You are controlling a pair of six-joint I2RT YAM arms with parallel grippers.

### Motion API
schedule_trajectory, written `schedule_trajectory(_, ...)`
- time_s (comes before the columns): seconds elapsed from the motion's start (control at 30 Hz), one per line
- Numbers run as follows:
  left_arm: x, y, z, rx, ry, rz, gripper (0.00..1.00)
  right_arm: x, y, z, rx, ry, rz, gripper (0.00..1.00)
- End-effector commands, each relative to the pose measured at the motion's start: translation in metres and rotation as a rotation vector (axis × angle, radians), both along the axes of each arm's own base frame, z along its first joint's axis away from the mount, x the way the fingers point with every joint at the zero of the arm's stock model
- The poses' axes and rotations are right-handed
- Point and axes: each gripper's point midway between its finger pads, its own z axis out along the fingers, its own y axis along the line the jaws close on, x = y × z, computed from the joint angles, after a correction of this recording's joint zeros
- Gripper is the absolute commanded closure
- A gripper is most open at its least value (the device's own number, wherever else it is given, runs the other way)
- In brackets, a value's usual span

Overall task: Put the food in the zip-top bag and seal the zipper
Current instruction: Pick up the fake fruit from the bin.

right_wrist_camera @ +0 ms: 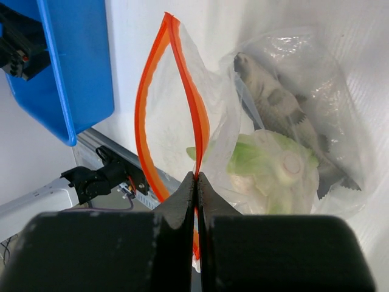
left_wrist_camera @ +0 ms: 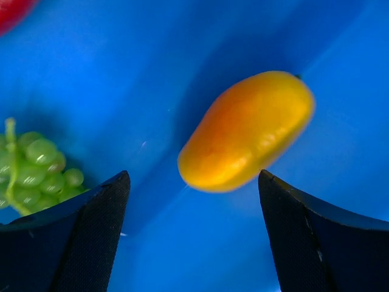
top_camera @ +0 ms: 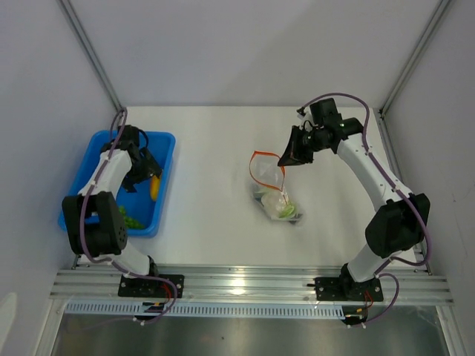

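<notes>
On the white tabletop (top_camera: 215, 141), the blue plastic tray (top_camera: 167, 144) lay left, holding the orange-yellow toy piece (top_camera: 154, 187) beyond the green grape bunch (top_camera: 132, 220). The clear zip-top bag (top_camera: 266, 170) lay centre-right, containing the white-green leafy vegetable (top_camera: 286, 210).

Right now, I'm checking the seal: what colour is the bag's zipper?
Orange-red; the zipper shows best in the right wrist view.

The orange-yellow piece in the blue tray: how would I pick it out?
Find the blue tray at the left of the table, under the open left gripper. Just ahead of its fingers lies the orange-yellow piece, smooth and oval. Its neighbours are a knobbly green grape bunch and a red piece; it alone is orange.
</notes>
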Motion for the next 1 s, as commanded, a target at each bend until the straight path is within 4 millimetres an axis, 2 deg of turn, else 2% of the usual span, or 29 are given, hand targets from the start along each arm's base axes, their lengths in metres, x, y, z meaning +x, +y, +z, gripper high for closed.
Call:
schedule_trajectory(0.0,0.017,0.001,-0.006,-0.012,0.005,-0.063,0.14,0.012,-0.003,0.009,0.014,-0.009,-0.021,1.00)
schedule_trajectory(0.1,0.022,-0.005,-0.018,-0.045,0.022,-0.101,0.14,0.016,-0.003,0.006,0.016,0.004,-0.030,1.00)
schedule_trajectory(0.23,0.029,-0.009,-0.025,-0.067,0.020,-0.145,0.14,0.022,-0.008,0.008,0.003,-0.005,-0.041,1.00)
schedule_trajectory(0.4,0.029,-0.009,-0.039,-0.076,0.082,-0.169,0.14,0.031,-0.010,0.006,0.006,0.000,-0.057,1.00)
schedule_trajectory(0.73,0.042,0.011,-0.023,-0.006,0.035,-0.134,0.14,0.040,-0.006,0.004,0.023,0.004,-0.059,1.00)
schedule_trajectory(0.97,0.046,0.018,-0.031,-0.044,0.054,-0.094,0.14,0.041,-0.005,0.003,0.031,0.003,-0.061,1.00)
